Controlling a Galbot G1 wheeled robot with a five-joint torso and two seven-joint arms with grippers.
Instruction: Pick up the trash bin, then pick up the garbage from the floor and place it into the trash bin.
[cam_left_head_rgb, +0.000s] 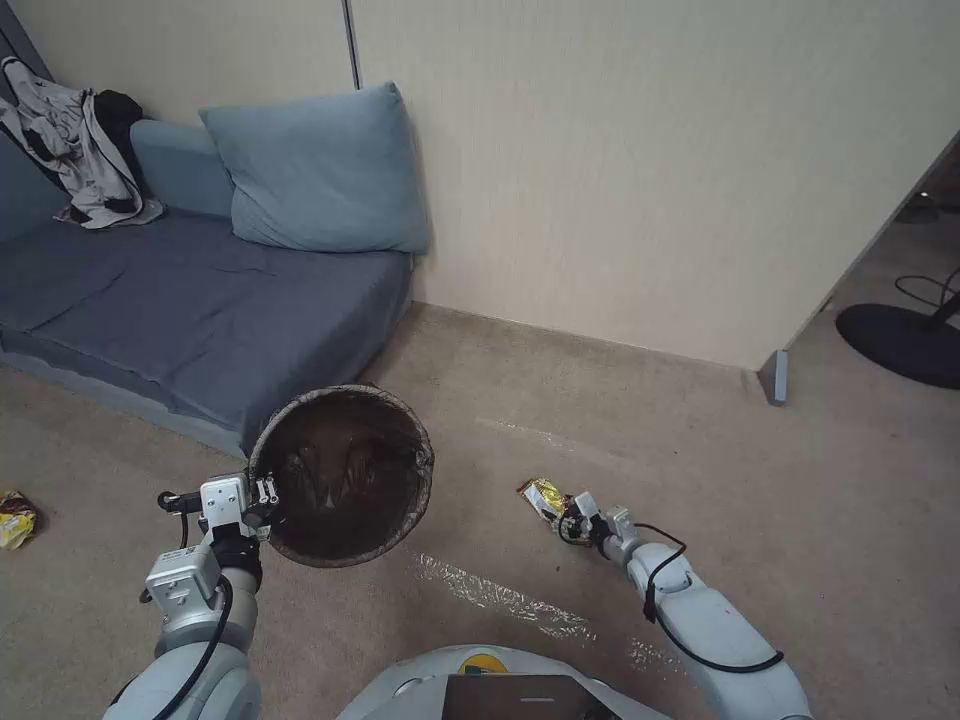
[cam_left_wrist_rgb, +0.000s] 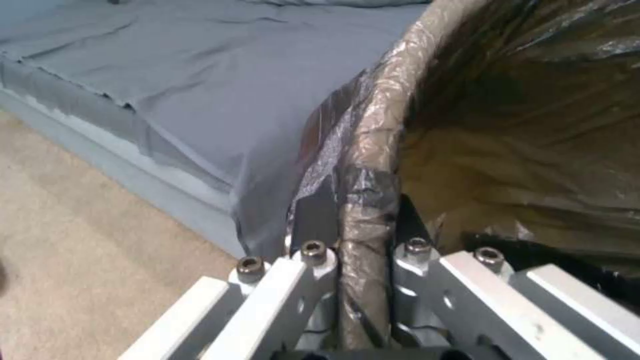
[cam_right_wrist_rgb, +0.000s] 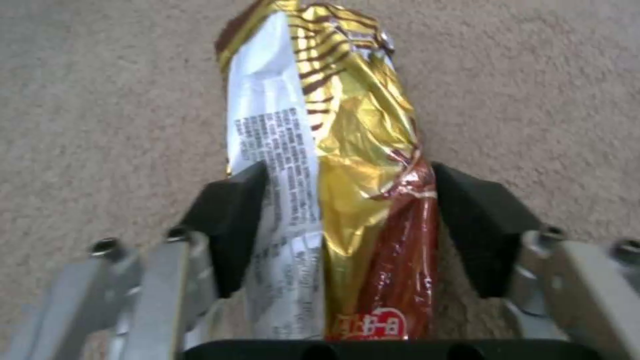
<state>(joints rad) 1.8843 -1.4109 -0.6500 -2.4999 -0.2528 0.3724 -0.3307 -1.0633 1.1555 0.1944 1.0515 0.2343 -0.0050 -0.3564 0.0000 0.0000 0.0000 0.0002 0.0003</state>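
The trash bin (cam_left_head_rgb: 345, 475), lined with a dark brown bag, hangs tilted above the carpet beside the sofa, its mouth facing me. My left gripper (cam_left_head_rgb: 268, 492) is shut on its rim (cam_left_wrist_rgb: 373, 150), one finger inside the bag and one outside. A piece of garbage, a crumpled yellow and red snack wrapper (cam_left_head_rgb: 545, 494), lies low at the carpet to the bin's right. My right gripper (cam_left_head_rgb: 572, 515) is closing on that wrapper (cam_right_wrist_rgb: 347, 115), with its black pads (cam_right_wrist_rgb: 227, 225) on either side. Another yellow and red wrapper (cam_left_head_rgb: 15, 518) lies on the floor at the far left.
A blue sofa (cam_left_head_rgb: 180, 300) with a pillow (cam_left_head_rgb: 320, 170) and heaped clothes (cam_left_head_rgb: 80, 150) stands close behind the bin. The wall runs behind, ending at a corner post (cam_left_head_rgb: 775, 375). A black round stand base (cam_left_head_rgb: 900, 340) with a cable sits beyond it. Open carpet surrounds the right arm.
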